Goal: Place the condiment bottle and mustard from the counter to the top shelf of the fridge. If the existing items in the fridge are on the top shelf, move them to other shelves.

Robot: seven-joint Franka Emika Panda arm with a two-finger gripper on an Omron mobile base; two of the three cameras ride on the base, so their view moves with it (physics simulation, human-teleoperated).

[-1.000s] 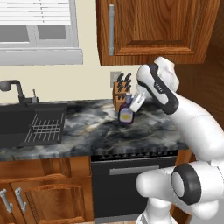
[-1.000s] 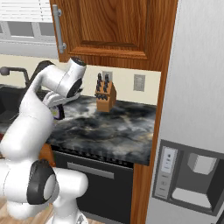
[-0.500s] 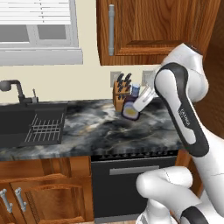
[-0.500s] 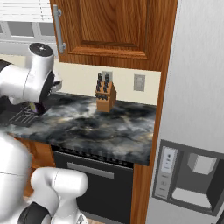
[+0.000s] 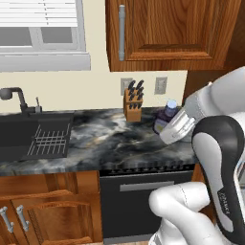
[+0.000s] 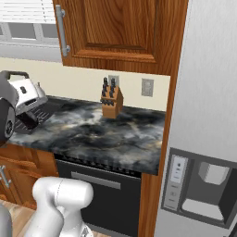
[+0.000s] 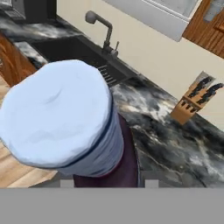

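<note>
Purple glass under a pale blue cap: that is the condiment bottle (image 5: 166, 116) you have in the gripper (image 5: 171, 131), carried above the right end of the marbled counter (image 5: 95, 139), just right of the knife block (image 5: 133, 101). In the hand view the bottle (image 7: 78, 131) sits right against the camera, cap towards the lens, with the sink (image 7: 74, 50) and faucet (image 7: 100, 26) far behind it.

The fridge (image 6: 203, 139) stands at the right end of the counter, and its door looks closed in the right base view. My worry is that you are heading for it with your only hand full; you would have nothing free to pull the door, and pushing the bottle against the panel could knock it out of the grip. The bottle also hangs at a tilt, so a fast swing of the arm could let it slip or clip the knife block or the cabinet (image 5: 172, 33) above.

The jaws themselves show at the bottom edge of the hand view, and they are drawn in tight and clamped on the bottle's body below the cap. I cannot see the mustard.
</note>
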